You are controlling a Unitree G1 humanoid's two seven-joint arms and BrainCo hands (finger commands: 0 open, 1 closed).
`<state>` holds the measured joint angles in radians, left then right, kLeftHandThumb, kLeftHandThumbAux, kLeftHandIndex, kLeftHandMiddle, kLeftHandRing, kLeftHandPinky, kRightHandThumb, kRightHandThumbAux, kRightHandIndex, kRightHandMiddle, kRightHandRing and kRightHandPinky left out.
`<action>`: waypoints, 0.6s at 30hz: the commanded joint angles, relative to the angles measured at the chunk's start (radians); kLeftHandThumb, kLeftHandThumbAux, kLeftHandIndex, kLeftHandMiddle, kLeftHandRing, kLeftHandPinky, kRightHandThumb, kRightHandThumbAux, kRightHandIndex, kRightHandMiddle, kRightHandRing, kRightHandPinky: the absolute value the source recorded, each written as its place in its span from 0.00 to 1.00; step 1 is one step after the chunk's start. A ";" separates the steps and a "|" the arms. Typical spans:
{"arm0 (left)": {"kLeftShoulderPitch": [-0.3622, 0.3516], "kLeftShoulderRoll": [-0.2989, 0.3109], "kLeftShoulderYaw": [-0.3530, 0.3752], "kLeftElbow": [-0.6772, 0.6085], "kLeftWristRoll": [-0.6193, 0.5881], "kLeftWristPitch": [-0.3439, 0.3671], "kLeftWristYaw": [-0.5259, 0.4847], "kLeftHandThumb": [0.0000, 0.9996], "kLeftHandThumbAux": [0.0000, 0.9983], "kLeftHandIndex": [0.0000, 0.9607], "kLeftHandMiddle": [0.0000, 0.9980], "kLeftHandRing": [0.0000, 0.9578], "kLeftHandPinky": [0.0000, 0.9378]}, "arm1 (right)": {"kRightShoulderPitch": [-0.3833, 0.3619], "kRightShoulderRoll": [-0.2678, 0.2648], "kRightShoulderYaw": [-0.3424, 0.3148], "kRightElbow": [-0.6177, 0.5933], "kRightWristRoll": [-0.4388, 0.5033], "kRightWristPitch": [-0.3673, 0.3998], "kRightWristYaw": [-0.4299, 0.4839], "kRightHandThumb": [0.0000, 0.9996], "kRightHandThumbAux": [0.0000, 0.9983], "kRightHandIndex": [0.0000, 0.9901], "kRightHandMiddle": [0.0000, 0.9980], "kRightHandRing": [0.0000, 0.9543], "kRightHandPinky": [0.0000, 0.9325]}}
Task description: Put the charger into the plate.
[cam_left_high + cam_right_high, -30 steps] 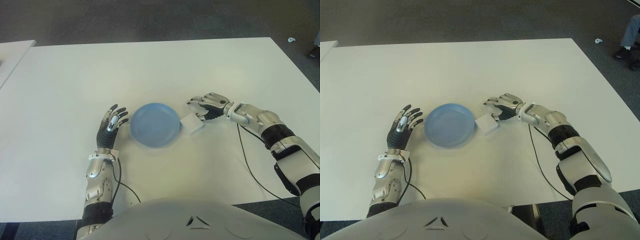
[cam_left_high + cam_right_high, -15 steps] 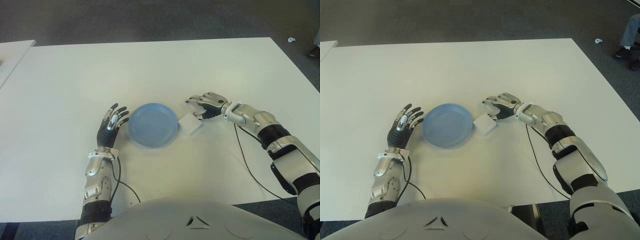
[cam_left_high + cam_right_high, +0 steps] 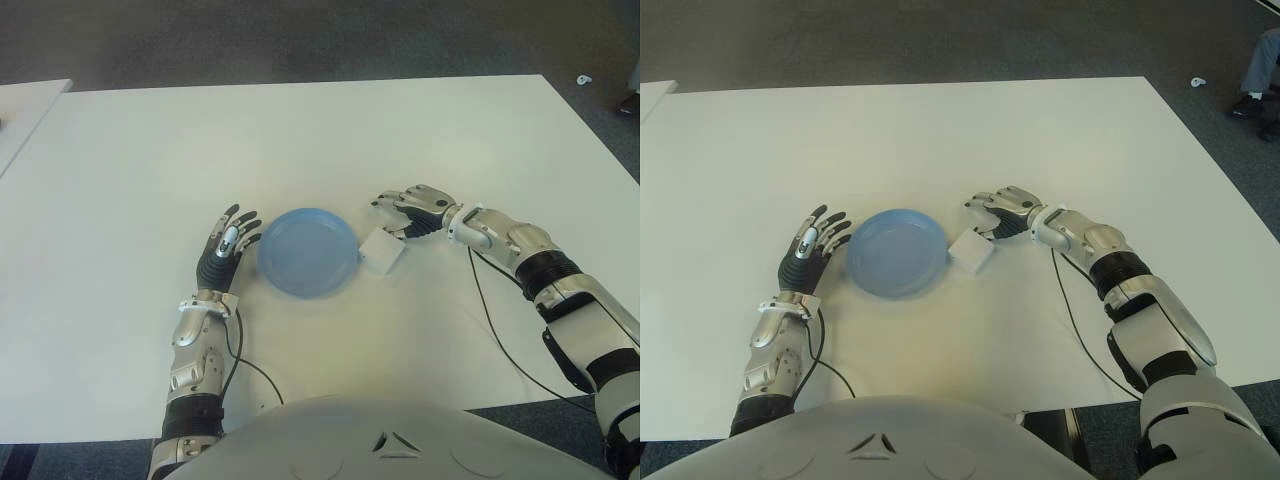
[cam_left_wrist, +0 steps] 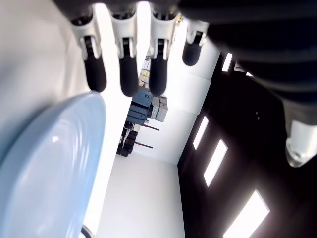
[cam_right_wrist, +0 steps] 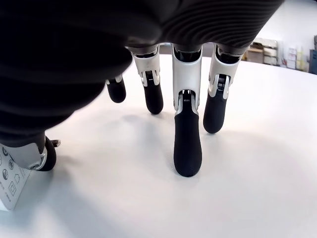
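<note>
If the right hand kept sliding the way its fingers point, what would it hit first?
Probably the charger, which lies just beside the right hand at its thumb side. Past it comes the plate. The fingers look open, holding nothing.

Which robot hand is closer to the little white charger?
The right hand: it is right beside the charger, on its far right side. The left hand is across the blue plate, on the plate's left.

We see the white bench evenly and brightly lit from overhead, with only soft, faint shadows under the plate and the forearms. In the left wrist view the bench glares to near white against dark surroundings. In the right wrist view the nearest black mass is blurred.
</note>
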<state>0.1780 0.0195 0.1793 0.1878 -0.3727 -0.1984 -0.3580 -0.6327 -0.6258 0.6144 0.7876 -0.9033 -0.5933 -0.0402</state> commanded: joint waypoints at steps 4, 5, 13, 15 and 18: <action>-0.021 0.005 0.007 0.046 -0.011 0.011 -0.021 0.02 0.48 0.11 0.23 0.25 0.28 | 0.006 -0.050 0.008 0.030 -0.019 -0.017 -0.006 0.66 0.40 0.06 0.13 0.20 0.32; -0.021 0.005 0.007 0.047 -0.009 0.009 -0.021 0.02 0.48 0.11 0.23 0.25 0.28 | 0.005 -0.056 0.008 0.035 -0.019 -0.019 -0.010 0.67 0.40 0.07 0.13 0.20 0.32; -0.029 0.007 0.009 0.060 0.000 -0.008 -0.020 0.02 0.47 0.12 0.24 0.26 0.29 | -0.005 -0.124 -0.001 0.083 -0.022 -0.055 -0.043 0.67 0.40 0.07 0.14 0.22 0.34; -0.031 0.007 0.008 0.062 0.003 -0.012 -0.017 0.02 0.47 0.13 0.24 0.26 0.29 | -0.005 -0.146 -0.005 0.092 -0.021 -0.064 -0.046 0.67 0.39 0.07 0.14 0.22 0.34; -0.034 0.009 0.008 0.066 0.006 -0.016 -0.016 0.02 0.47 0.13 0.24 0.26 0.29 | -0.006 -0.158 -0.006 0.104 -0.022 -0.068 -0.052 0.66 0.39 0.07 0.14 0.22 0.34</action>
<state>0.1426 0.0249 0.1849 0.2347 -0.3734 -0.2178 -0.3710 -0.6391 -0.7606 0.6076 0.8687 -0.9161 -0.6525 -0.0935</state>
